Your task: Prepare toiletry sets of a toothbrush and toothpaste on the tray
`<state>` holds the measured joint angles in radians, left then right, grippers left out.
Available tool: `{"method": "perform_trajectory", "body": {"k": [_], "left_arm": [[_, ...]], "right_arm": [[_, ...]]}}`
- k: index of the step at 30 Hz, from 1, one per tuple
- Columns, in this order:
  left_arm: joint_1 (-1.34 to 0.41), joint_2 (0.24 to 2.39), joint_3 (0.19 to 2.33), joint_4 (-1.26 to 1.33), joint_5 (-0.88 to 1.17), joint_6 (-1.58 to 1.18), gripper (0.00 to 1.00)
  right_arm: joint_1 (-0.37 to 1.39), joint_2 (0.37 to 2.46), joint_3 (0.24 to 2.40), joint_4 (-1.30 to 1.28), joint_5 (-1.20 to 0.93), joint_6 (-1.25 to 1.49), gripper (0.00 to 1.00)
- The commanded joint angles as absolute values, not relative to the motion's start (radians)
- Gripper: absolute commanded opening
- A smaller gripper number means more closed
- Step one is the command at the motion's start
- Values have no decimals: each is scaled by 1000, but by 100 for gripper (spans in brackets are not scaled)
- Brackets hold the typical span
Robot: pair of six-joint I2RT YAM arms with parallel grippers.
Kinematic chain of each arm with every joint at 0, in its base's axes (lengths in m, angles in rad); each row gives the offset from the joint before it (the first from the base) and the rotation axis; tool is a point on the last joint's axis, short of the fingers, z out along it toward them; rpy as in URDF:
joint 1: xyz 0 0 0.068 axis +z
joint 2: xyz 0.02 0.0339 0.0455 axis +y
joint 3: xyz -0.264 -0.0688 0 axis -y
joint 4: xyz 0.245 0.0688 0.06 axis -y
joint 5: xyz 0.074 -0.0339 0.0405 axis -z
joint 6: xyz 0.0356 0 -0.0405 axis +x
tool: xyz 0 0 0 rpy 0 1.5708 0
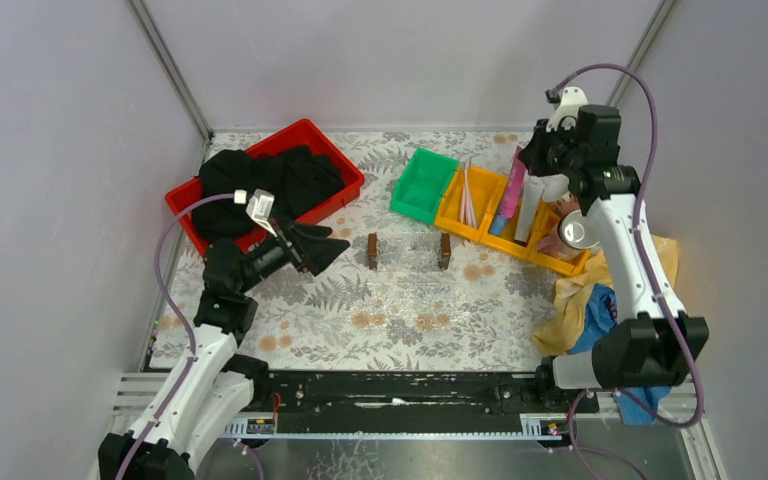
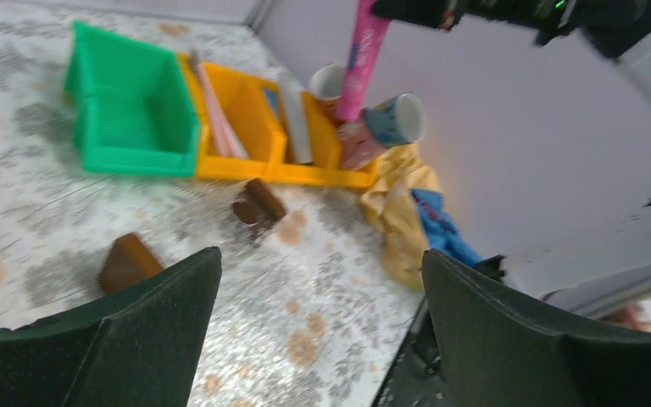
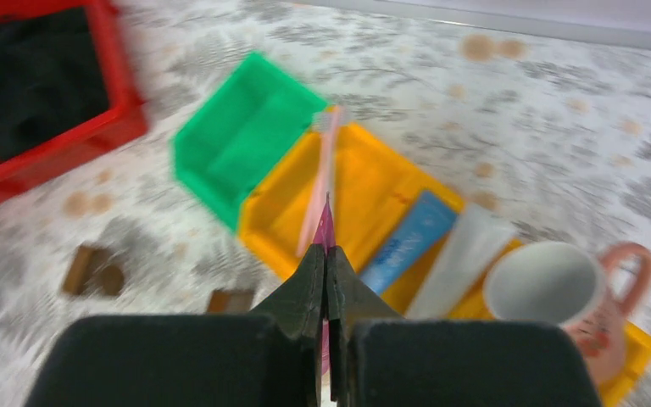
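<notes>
- Top view: The right gripper (image 1: 523, 172) is pinched tight on the pink toothpaste (image 1: 509, 203). It holds the tube up over the yellow bins (image 1: 488, 190). The tube hangs down long from its top end. If the arm moves fast, the tube could swing and bump a bin wall or the mugs (image 1: 573, 236).
- Top view: The left gripper (image 1: 322, 250) is spread wide and holds nothing. It sits between the red bin (image 1: 295, 138) and the two brown blocks (image 1: 372, 250). If both arms go to the middle at once, they could hit each other.
- Left wrist view: The pink toothpaste is up in the air, and its low end is just beside the mugs. A small push could tip a mug over. The toothbrushes (image 2: 216, 114) and a white tube (image 2: 295, 127) lie in the yellow bins. The picture is blurry, so small things are hard to see.
- Right wrist view: The right fingers (image 3: 305, 284) are shut on only the thin flat edge of the pink toothpaste. That is a small bite, so the tube could slip out or twist. Right below are a toothbrush, a blue tube (image 3: 407, 242), the white tube and a mug. A dropped tube would likely land back in the bins.
- All views: I cannot tell which thing is the tray, so the tube could get put down in the wrong place.
</notes>
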<state>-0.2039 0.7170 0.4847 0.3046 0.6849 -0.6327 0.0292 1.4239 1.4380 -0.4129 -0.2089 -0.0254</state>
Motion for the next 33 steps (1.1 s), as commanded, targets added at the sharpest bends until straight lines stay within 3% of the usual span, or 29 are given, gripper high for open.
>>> {"method": "perform_trajectory", "body": {"k": [1, 6, 10, 22, 25, 33], "left_arm": [[-257, 693, 418, 787, 747, -888, 94], [-463, 729, 418, 835, 568, -770, 92], [-594, 888, 467, 944, 483, -742, 86], [-693, 1288, 729, 984, 592, -712, 75], [-701, 1328, 768, 959, 608, -715, 66], [-732, 1370, 811, 954, 679, -721, 59]], "right_arm": [[28, 1300, 1347, -286, -688, -79, 0], [31, 1254, 1239, -94, -1116, 59, 0], [60, 1235, 1133, 219, -1296, 304, 0], [216, 1207, 1069, 322, -1426, 348, 0], [235, 1208, 1065, 317, -1442, 335, 0], [254, 1219, 1103, 125, -1430, 170, 0]]}}
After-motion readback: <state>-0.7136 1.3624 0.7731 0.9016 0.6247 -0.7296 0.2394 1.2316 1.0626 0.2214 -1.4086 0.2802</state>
